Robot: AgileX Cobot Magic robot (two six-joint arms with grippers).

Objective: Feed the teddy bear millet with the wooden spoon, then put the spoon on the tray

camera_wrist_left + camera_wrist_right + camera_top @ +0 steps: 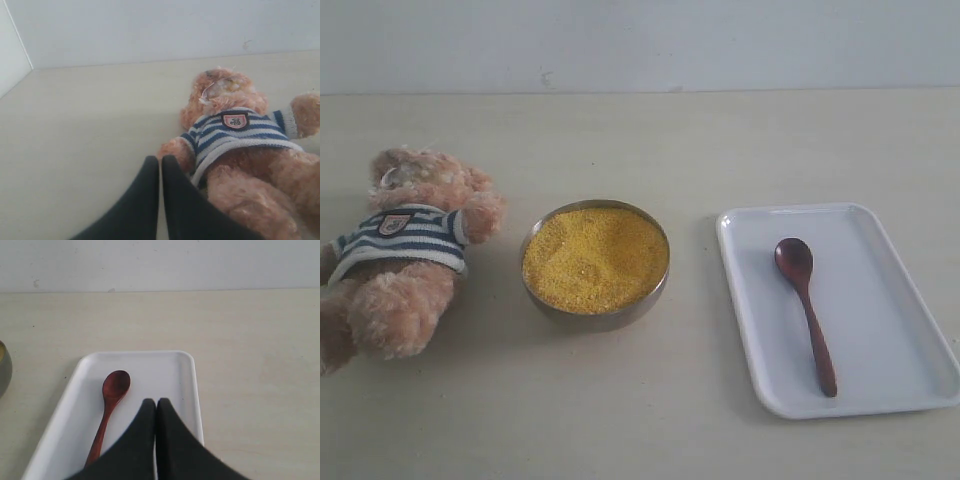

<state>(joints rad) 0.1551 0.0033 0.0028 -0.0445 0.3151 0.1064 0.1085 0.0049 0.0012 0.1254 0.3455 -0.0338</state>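
The teddy bear [405,250] lies on its back at the left of the table, in a striped shirt; the left wrist view shows it too [240,150]. Bright-yellow millet [595,258] fills a round metal bowl [600,315] in the middle. The wooden spoon [805,310] lies on the white tray [905,340] at the right, bowl end away from the front edge. My left gripper [160,159] is shut and empty held up well short of the bear. My right gripper [155,402] is shut and empty held up in front of the tray [187,385]. Neither arm shows in the exterior view.
A pale wall [640,40] runs along the table's far edge. The left wrist view shows a side wall [12,55] meeting it at a corner. The bowl's edge [4,370] appears at the side of the right wrist view.
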